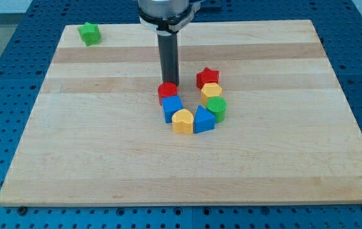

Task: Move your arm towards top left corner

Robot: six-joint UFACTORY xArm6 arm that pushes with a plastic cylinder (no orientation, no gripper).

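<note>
Bright, even overhead light, sharp focus, soft short shadows under blocks, no glare or blur.

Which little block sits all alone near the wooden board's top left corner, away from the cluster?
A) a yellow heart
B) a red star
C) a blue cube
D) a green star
D: the green star-shaped block lies alone by the top left corner of the wooden board; every other block is clustered below my tip.
</note>
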